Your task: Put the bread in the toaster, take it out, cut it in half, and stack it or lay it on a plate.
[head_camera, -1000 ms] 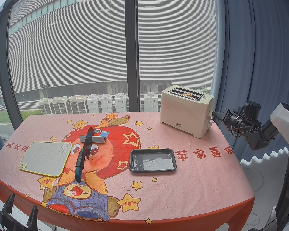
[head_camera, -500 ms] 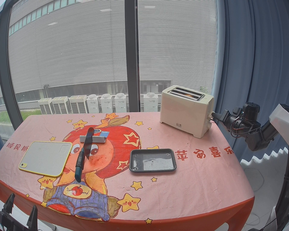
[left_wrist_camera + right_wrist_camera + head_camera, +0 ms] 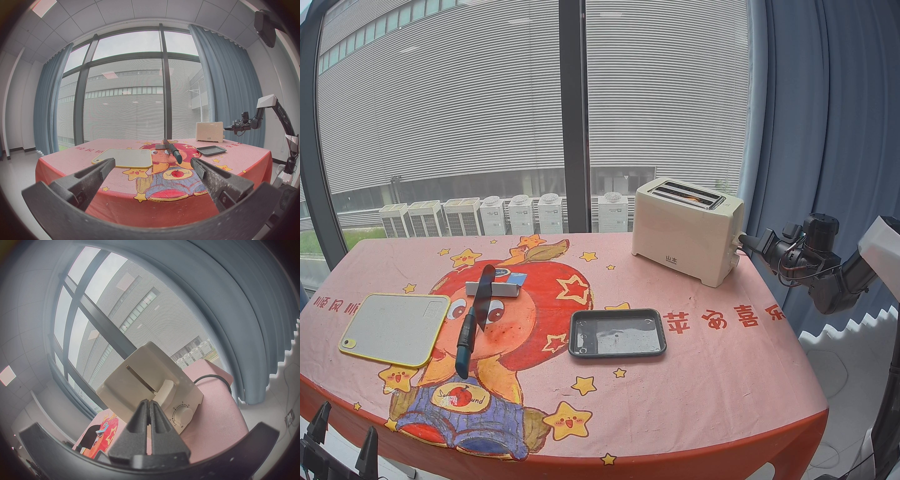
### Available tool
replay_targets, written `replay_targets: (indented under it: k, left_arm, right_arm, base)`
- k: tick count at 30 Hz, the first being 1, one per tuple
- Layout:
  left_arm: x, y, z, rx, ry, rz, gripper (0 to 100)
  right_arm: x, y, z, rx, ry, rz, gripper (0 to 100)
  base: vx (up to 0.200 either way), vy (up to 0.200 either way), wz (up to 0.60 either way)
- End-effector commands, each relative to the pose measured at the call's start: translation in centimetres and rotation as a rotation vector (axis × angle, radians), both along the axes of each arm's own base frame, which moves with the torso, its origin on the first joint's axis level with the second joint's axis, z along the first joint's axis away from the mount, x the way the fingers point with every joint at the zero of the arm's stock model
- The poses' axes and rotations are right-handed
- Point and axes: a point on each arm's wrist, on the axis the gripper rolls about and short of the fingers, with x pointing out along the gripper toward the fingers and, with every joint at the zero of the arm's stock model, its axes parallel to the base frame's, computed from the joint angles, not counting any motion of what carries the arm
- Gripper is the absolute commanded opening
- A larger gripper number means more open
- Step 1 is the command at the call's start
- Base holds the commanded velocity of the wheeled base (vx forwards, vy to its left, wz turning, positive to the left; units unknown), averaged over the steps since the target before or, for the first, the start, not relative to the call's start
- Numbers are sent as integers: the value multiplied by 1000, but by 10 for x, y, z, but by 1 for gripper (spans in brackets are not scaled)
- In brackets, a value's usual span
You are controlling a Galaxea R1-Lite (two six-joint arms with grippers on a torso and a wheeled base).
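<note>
**Bench** (image 3: 706,387): draped in a soft, matte pink-and-red cartoon cloth, carrying everything below.

**Cream, smooth-walled plastic toaster** (image 3: 681,240): a rounded box at the far right of the bench, its narrow control end turned toward my right arm.

**Grey, flat cutting board** (image 3: 394,328): yellow-rimmed, at the far left.

**Dark, glossy rectangular plate** (image 3: 617,333): raised lip, mid-bench, between cutting board and toaster.

**Knife** (image 3: 472,325): dark blade and teal handle, just beside the cutting board, with the blade propped on a small grey rest (image 3: 492,289).

**Bread** (image 3: 690,197): a sliver of orange-brown sunk in a top slot, its long axis along the toaster's length.

**Cream push-down lever** (image 3: 164,393): sits at the end of its straight track nearer a round dial (image 3: 182,416).

**Key relation:** the lever lies straight ahead of my right fingers (image 3: 145,418). These are pressed together with nothing between them, their tips at the lever's edge; I cannot tell whether they touch it. The lever travels along the track, up and down the toaster's end face, so I judge that the next move turns on that axis. My left fingers (image 3: 103,170) are spread wide and empty off the bench's near left edge, well apart from the toaster. The right arm is plainly the nearer.
</note>
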Motion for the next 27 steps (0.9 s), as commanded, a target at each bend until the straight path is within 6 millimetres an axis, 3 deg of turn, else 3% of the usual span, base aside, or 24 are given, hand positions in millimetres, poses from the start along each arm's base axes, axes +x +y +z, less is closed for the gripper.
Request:
replay_targets:
  k: [1, 27]
  left_arm:
    - [0, 0, -5, 0, 1, 0, 100]
    - [0, 0, -5, 1, 1, 0, 100]
  right_arm:
    - [0, 0, -1, 0, 4, 1, 0]
    - [1, 1, -9, -2, 22, 2, 0]
  base:
    - [0, 0, 0]
    - [0, 0, 0]
